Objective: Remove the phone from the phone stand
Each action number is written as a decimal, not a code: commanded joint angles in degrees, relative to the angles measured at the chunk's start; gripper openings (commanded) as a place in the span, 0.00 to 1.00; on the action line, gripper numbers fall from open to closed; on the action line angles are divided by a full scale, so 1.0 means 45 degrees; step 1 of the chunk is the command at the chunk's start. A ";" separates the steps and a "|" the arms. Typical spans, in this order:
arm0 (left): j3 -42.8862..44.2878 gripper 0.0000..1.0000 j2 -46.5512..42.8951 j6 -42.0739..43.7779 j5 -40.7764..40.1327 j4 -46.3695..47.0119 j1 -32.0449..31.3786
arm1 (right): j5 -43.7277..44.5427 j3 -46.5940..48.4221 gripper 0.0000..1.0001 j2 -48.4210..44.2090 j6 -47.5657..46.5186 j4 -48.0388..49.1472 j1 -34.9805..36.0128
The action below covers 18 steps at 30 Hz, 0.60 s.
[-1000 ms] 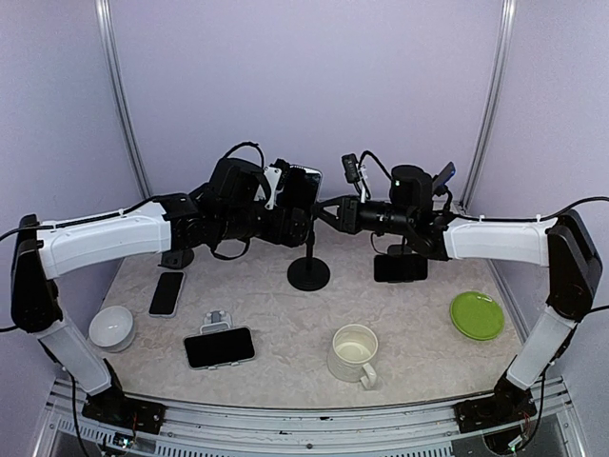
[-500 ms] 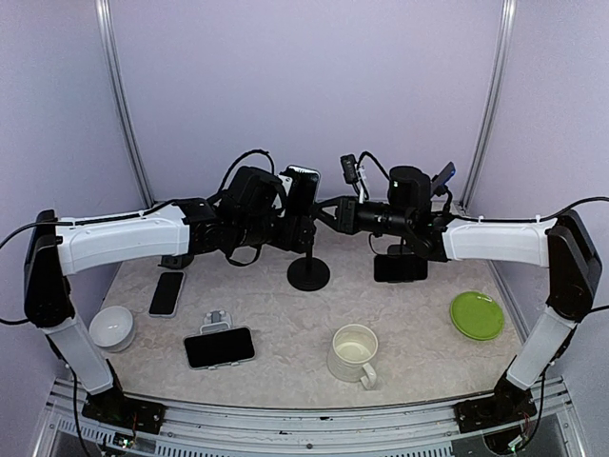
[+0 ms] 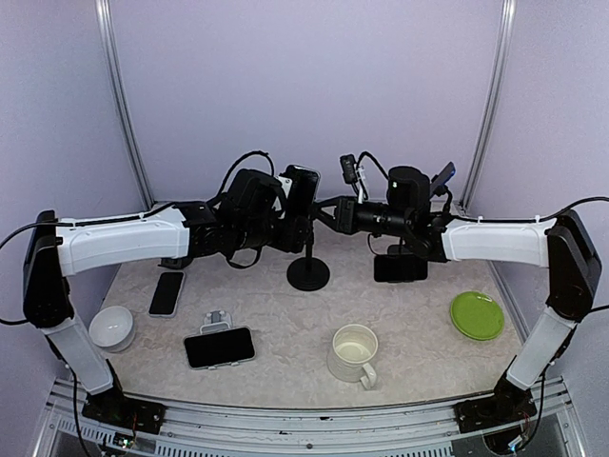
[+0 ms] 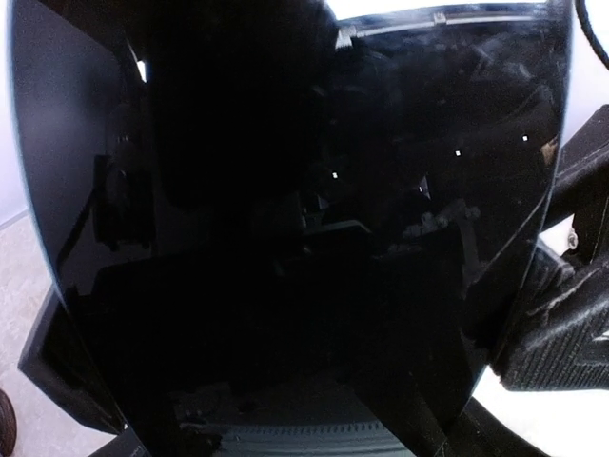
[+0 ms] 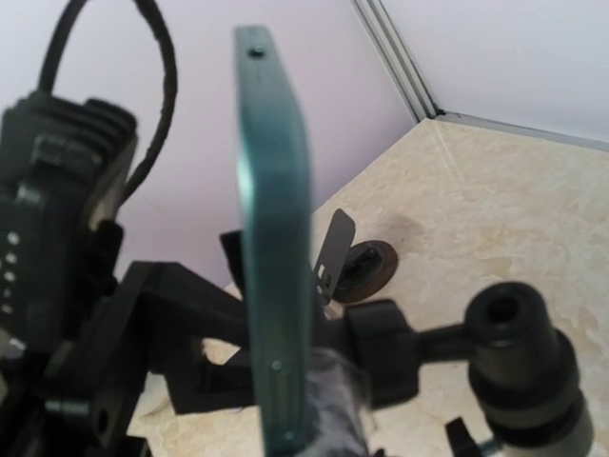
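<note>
Nearest our bases, a mug (image 3: 353, 352) and a spare phone (image 3: 219, 347) sit on the table (image 3: 419, 347), both well apart from the work. Behind them the round foot of the phone stand (image 3: 308, 275) rests flat, and its thin pole rises to a clamp head.

The right gripper (image 3: 329, 213) reaches in from the right at the height of the stand's neck. We judge it is there to steady the stand, so the stand neither tips nor travels along when the phone is pulled. Its wrist view does not show its own fingers, so we cannot tell whether they grip the neck or merely sit beside it.

At the top of the pole is the phone (image 3: 303, 188), raised above the table and, as far as we can tell, seated in the stand's head. The left gripper (image 3: 291, 225) comes at it from the left. In that wrist view the glossy dark face fills the frame, with a ribbed black finger (image 4: 557, 328) against its right edge. We read this as the jaws clamped across the phone's width, a hold suited to drawing it out of the clamp.

The phone stands upright, its long axis near vertical and leaning slightly, top end up. Its dark face looks toward the left arm. The right wrist view meets it edge-on, as a thin teal side.
</note>
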 commanded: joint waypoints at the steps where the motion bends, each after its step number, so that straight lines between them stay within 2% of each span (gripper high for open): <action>1: -0.0498 0.63 -0.0818 -0.0680 -0.1286 0.0309 0.1119 | -0.0609 -0.0159 0.00 -0.0356 0.0603 -0.0063 0.0132; 11: -0.1157 0.62 -0.1465 -0.1240 -0.1533 0.0161 0.2490 | -0.0811 -0.0644 0.00 -0.0648 0.0418 -0.0083 0.0132; 18: -0.1772 0.55 -0.2107 -0.0857 0.0149 0.1018 0.3150 | -0.0752 -0.0607 0.00 -0.0575 0.0464 0.0009 0.0137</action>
